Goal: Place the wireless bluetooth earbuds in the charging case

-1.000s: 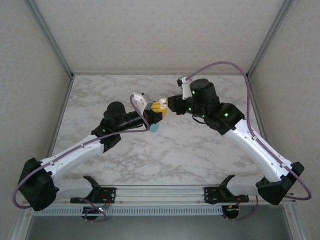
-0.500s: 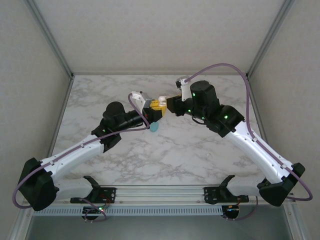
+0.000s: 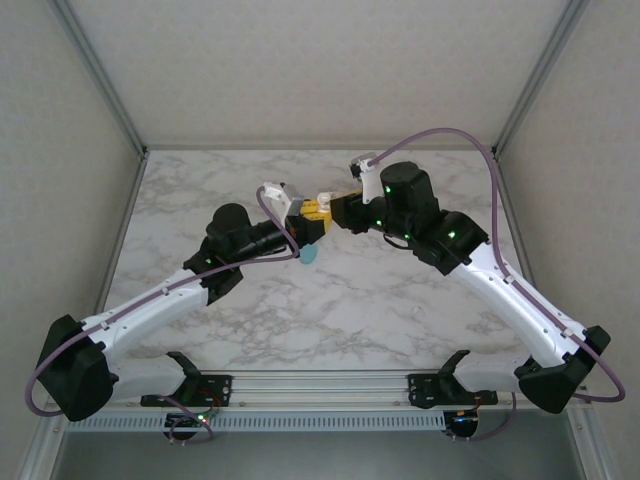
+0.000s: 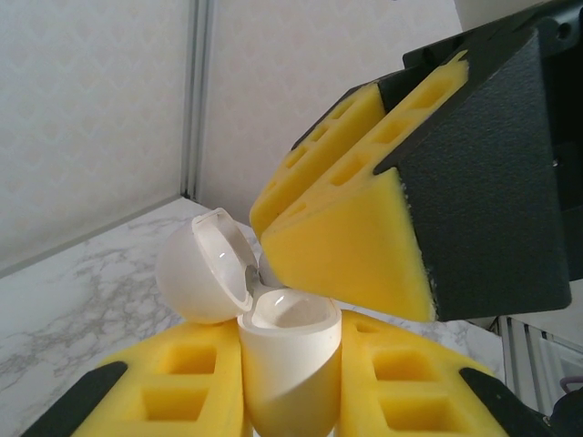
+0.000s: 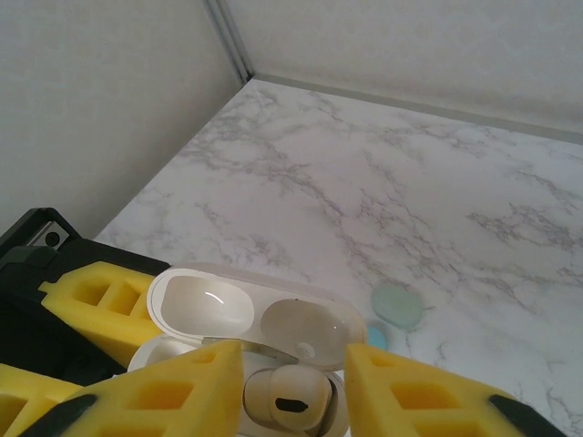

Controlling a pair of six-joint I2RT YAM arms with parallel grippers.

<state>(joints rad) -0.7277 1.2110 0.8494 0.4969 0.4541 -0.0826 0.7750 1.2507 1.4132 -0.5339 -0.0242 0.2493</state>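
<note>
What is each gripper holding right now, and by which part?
Left gripper clamps the open white charging case by its lower body, lid free. Right gripper holds nothing, its fingers open over a whitish earbud in the case.

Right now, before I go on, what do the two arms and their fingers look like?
The left arm and right arm have white links with black joints, small green lights and a purple cable looped along each. The fingers are yellow foam wedges with rectangular pockets, backed by black plastic.
</note>
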